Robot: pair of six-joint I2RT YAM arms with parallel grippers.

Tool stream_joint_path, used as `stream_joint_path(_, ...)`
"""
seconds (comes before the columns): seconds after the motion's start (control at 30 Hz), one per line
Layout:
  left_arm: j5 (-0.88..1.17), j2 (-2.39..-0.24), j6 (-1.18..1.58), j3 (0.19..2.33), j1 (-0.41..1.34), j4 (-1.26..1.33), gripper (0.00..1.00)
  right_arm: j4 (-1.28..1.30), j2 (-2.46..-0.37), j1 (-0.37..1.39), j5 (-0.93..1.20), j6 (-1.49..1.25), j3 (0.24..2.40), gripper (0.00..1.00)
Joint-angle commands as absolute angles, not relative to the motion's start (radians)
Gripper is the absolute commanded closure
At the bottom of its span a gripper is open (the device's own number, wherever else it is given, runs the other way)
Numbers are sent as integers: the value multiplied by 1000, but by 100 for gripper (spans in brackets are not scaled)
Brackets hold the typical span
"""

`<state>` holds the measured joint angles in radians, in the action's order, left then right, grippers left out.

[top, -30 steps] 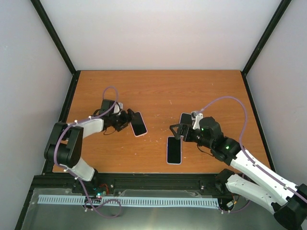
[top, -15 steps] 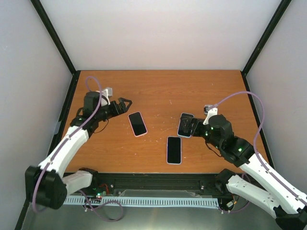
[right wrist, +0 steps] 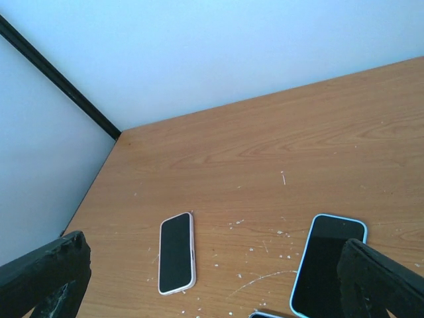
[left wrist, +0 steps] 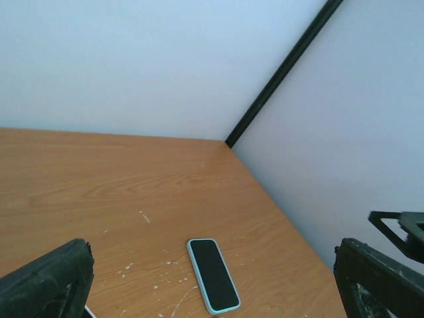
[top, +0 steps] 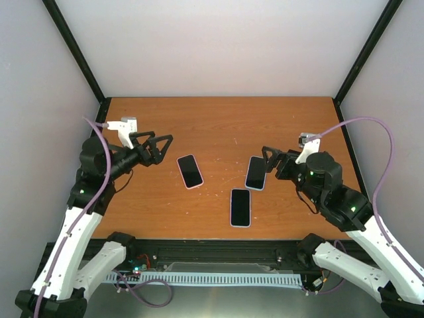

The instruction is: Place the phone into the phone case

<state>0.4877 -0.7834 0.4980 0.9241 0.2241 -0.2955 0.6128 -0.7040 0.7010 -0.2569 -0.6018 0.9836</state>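
One phone [top: 240, 207] | nearly cut off | right wrist view, bottom edge

The left arm [top: 69, 232] is standing tall at its own side, elbow bent. The left gripper [top: 163, 148] is hanging in the air and pointing inward, its fingers [top: 159, 139] spread wide and holding nothing. The right arm [top: 381, 242] is mirroring that pose. The right gripper [top: 267, 160] is also facing inward, with its fingers [right wrist: 46, 278] gaping and empty.
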Motion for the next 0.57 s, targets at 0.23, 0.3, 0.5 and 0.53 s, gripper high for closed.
stream_joint_path(0.23, 554, -655, 479, 841, 218, -261, 0, 671, -644, 698, -304, -649, 957, 0)
stream_joint_path(0.3, 558, -651, 495, 822, 218, -249, 0, 670, -632, 698, -310, -662, 946, 0)
stream_joint_path(0.5, 554, -675, 521, 802, 218, -250, 0, 666, -623, 698, -309, -670, 933, 0)
stream_joint_path(0.53, 558, -674, 522, 800, 218, -246, 1, 667, -624, 698, -308, -669, 933, 0)
